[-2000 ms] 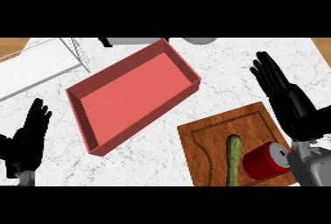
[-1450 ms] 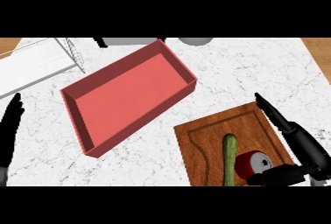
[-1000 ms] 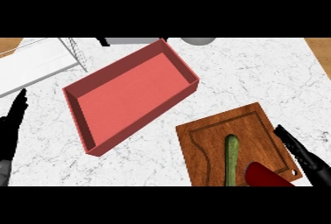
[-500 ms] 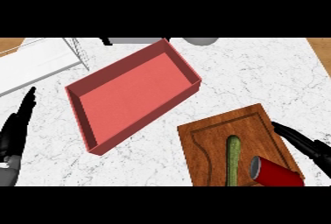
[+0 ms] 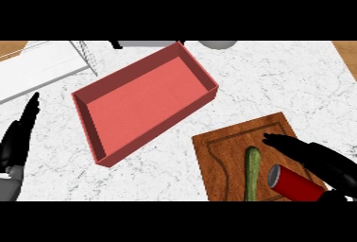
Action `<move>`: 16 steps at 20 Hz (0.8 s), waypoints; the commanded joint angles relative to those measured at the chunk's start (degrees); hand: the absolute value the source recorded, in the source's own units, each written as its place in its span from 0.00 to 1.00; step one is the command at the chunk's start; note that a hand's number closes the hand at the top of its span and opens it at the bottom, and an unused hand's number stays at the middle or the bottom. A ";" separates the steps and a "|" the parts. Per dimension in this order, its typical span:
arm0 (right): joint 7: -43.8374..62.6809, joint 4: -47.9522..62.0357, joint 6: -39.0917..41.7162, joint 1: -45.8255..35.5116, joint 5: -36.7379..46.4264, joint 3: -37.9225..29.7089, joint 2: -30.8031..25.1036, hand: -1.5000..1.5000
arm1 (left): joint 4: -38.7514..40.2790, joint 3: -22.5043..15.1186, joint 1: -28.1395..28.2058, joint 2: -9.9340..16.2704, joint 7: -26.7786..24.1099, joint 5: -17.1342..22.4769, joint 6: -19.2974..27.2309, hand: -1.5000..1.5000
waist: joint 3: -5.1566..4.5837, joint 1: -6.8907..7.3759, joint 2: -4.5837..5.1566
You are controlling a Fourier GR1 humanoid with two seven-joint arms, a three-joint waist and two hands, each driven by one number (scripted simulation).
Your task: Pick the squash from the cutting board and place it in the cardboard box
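I see my right hand point(image 5: 314, 158), fingers straight, over the cutting board point(image 5: 223, 156) at 3 o'clock of the squash point(image 5: 251, 172); left hand point(image 5: 17, 139) open.

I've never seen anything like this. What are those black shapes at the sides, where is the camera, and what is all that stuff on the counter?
The camera sits in a humanoid robot's head and looks steeply down at a white marble counter. The black shapes are the robot's two hands. Its left hand shows at the left edge, fingers straight, holding nothing. Its right hand reaches over a wooden cutting board at the lower right, fingers extended, also holding nothing.

On the board lie a long green squash and, beside it, a red can on its side, right under the right hand. In the middle sits an open red box, where the squash is meant to go. At the upper left is a white object I cannot identify.
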 commanded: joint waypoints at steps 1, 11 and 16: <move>7.06 -1.03 7.94 -5.36 -0.79 -0.11 0.92 0.00 | 3.32 0.45 2.25 -2.74 -5.51 -0.97 -0.50 0.50 | 0.01 0.10 0.04; 8.49 2.06 7.56 -6.04 11.72 2.76 11.09 0.00 | -4.79 5.50 3.03 -1.91 2.27 -3.76 -4.33 0.50 | 0.08 0.12 -0.05; 6.09 1.68 8.00 -3.44 12.79 0.64 12.62 0.00 | -9.01 6.52 2.66 -2.44 5.48 -5.48 -6.13 0.50 | 0.09 0.04 -0.10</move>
